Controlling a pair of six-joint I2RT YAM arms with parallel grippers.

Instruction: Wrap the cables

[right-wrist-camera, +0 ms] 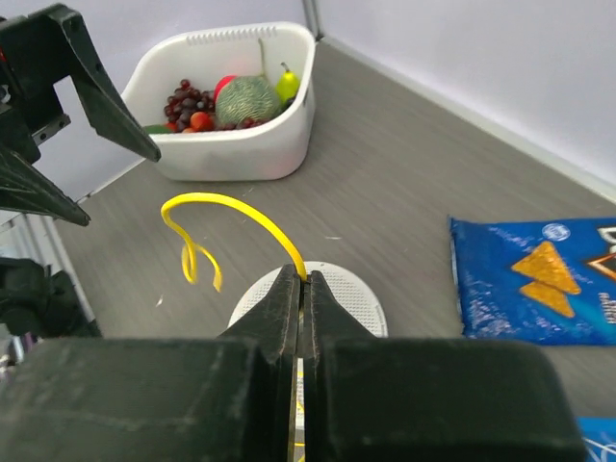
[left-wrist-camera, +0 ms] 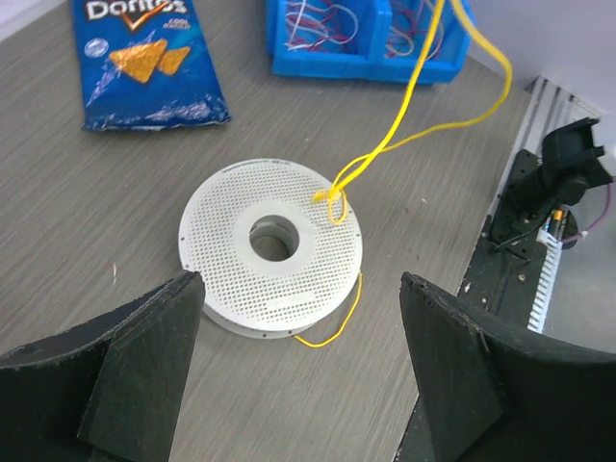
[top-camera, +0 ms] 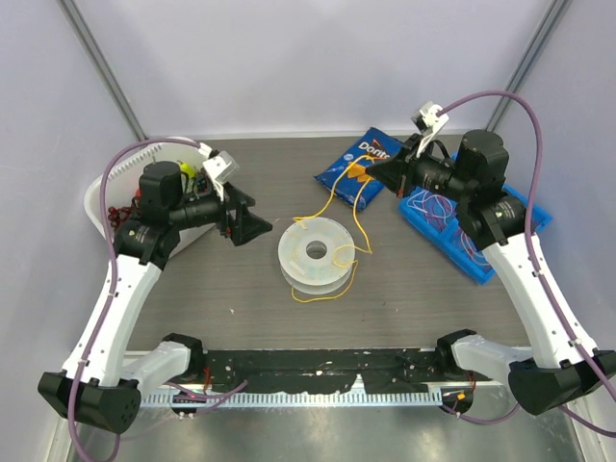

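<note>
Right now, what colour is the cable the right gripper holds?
Yellow cable, best in right wrist view.

The fingers (left-wrist-camera: 135,375) of the left gripper (left-wrist-camera: 298,284) look like matt black plastic, faintly grainy. Just ahead of them the round translucent white plastic spool (left-wrist-camera: 221,207) is dull, its flange pierced with fine holes. The thin yellow cable (left-wrist-camera: 333,202) on it has a smooth, slightly glossy sheath. Under both, the grey wood-grain table top (left-wrist-camera: 96,241) is matt and streaked. Farther ahead, the blue foil chip bag (left-wrist-camera: 144,67) at left is glossy and crinkled, the blue plastic bin (left-wrist-camera: 318,65) at right smooth. Beyond the right gripper (right-wrist-camera: 300,279), the white plastic tub (right-wrist-camera: 231,154) looks smooth and satin.
</note>
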